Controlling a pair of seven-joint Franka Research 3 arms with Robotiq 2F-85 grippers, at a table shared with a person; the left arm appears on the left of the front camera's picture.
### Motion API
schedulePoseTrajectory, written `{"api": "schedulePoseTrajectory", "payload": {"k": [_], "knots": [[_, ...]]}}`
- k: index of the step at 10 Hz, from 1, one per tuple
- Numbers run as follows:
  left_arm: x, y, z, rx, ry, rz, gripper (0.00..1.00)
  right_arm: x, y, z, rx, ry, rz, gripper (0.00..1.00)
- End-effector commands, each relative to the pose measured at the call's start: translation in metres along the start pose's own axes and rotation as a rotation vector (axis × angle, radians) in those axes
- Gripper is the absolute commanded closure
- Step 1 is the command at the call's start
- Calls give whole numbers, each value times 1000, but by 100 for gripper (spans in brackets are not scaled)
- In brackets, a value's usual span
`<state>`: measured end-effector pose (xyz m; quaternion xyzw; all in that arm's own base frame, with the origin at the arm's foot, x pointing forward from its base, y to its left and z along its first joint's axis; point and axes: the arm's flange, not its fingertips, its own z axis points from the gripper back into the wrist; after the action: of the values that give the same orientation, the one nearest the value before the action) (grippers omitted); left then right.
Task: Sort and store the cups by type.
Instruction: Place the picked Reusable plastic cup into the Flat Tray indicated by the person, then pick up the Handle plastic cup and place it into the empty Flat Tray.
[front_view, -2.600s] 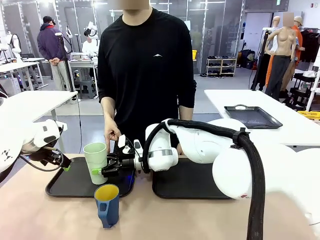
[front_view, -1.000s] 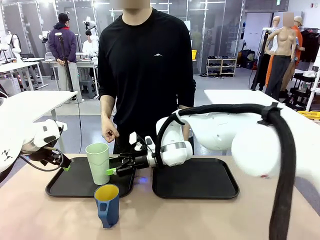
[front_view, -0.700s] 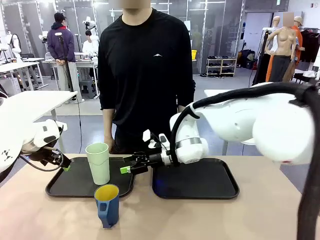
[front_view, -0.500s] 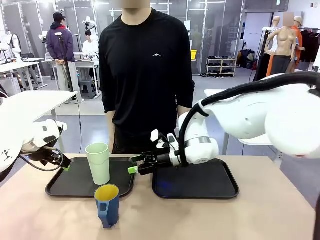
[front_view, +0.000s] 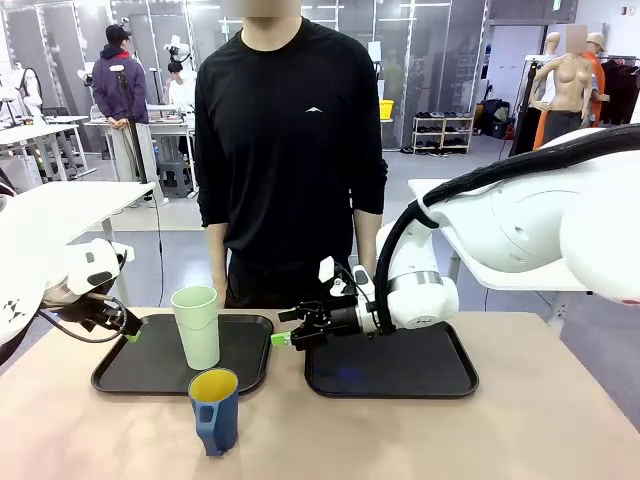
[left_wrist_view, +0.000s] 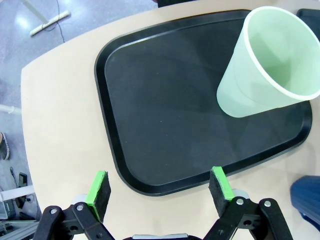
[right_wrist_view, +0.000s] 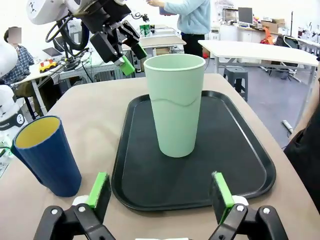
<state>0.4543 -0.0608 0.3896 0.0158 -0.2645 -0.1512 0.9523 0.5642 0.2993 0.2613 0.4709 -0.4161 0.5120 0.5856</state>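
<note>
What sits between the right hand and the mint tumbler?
Nothing but bare black tray separates the right hand from the mint tumbler, per the right wrist view.

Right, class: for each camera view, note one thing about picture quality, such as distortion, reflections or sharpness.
Front view: even indoor light, with a faint bluish reflection on the right tray. Left wrist view: wide-angle bending, so the table edge curves and the mint tumbler seems to lean. Right wrist view: the tumbler and blue mug are sharp, the far room paler and brighter.
</note>
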Motion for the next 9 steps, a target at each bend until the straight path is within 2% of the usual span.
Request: {"api": "schedulePoseTrajectory", "payload": {"k": [1, 9], "knots": [[0, 1, 0, 1, -2, 1, 0, 0, -6, -6, 7, -1, -6, 0], [0, 1, 0, 1, -2, 1, 0, -2, -2, -4, 3, -1, 1, 0]]}}
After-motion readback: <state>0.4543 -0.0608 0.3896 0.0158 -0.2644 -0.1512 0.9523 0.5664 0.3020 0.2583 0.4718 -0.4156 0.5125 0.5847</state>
